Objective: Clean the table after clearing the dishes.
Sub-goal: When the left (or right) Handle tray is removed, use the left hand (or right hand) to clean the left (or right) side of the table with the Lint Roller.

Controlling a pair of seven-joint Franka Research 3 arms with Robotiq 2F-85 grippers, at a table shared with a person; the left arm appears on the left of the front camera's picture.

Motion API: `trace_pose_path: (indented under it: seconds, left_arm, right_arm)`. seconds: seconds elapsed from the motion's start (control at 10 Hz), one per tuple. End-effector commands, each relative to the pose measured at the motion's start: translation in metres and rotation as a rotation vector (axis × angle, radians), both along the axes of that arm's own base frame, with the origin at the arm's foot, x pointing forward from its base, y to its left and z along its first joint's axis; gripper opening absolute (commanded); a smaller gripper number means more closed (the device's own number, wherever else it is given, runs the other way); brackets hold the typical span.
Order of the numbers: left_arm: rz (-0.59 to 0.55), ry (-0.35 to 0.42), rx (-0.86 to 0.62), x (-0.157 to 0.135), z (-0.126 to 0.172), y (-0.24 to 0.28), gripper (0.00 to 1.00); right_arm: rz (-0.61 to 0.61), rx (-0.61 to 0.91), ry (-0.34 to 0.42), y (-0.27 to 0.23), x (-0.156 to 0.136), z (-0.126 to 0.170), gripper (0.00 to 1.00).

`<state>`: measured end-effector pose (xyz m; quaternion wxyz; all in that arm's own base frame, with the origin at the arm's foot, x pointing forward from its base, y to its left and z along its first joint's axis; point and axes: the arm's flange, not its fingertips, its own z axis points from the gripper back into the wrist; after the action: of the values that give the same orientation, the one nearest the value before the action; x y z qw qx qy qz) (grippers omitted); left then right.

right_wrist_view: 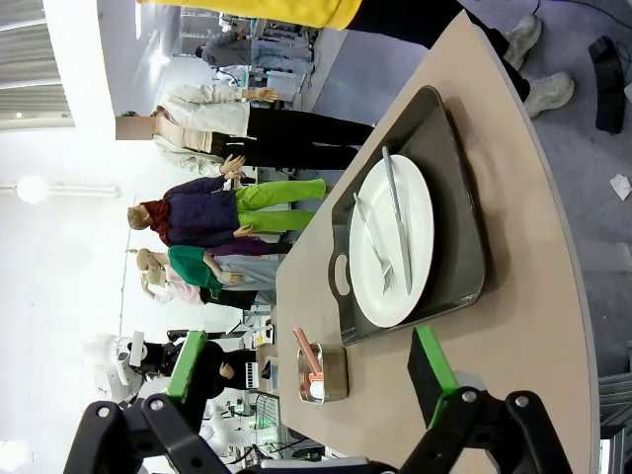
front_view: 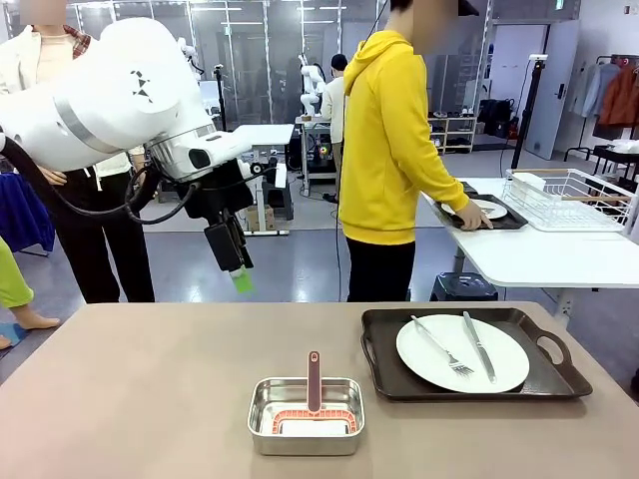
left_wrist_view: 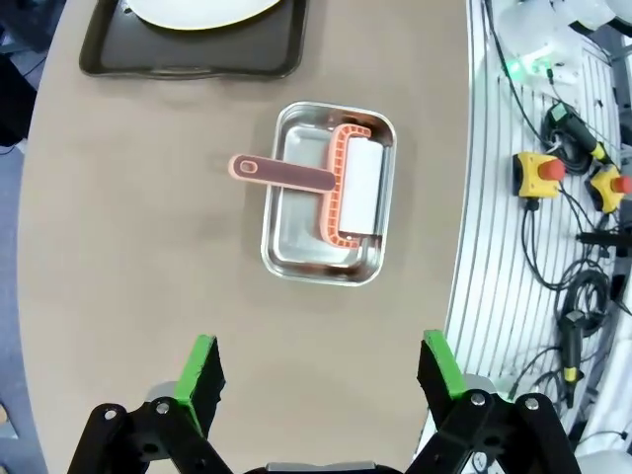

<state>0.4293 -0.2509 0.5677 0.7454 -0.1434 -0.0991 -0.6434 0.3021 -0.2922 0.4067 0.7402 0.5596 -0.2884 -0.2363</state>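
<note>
Left pincer (front_view: 240, 276) is hanging above the far edge of the tabletop (front_view: 140, 399), left of centre, jaws spread wide and holding nothing. Right pincer (right_wrist_view: 306, 355) is likewise standing wide and empty. A white plate (front_view: 462, 353) carrying a fork (front_view: 442, 347) and knife (front_view: 477, 345) is lying on a dark tray (front_view: 384, 384) at the tabletop's right. A steel pan (front_view: 262, 424) with a handled roller (front_view: 314, 379) is sitting near centre. A person's hand (front_view: 467, 222) is resting on a second tray (front_view: 511, 222) on the far white table (front_view: 539, 261).
</note>
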Motion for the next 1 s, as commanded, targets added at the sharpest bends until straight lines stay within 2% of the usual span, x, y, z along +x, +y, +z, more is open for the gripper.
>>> trace_pose_path:
  seconds: [0.0,0.1,0.2,0.3,0.5,0.9]
  left_arm:
    - [-0.003,0.016,-0.008,-0.005,0.005,0.000,1.00]
    - [0.000,0.000,0.000,0.000,0.000,0.000,1.00]
    - [-0.050,0.068,0.077,0.015,-0.014,-0.022,1.00]
    - [-0.122,0.102,0.073,0.031,-0.016,-0.040,1.00]
    - [-0.170,0.190,0.078,0.066,-0.031,-0.070,1.00]
    - [-0.202,0.355,0.146,0.133,-0.088,-0.108,1.00]
  right_arm:
    - [0.000,0.004,-0.015,0.000,-0.001,0.003,1.00]
    - [0.000,0.004,-0.015,0.000,-0.001,0.003,1.00]
    - [0.000,0.004,-0.015,0.000,-0.001,0.003,1.00]
    - [0.000,0.004,-0.015,0.000,-0.001,0.003,1.00]
    - [0.000,0.004,-0.015,0.000,-0.001,0.003,1.00]
    - [0.000,0.004,-0.015,0.000,-0.001,0.003,1.00]
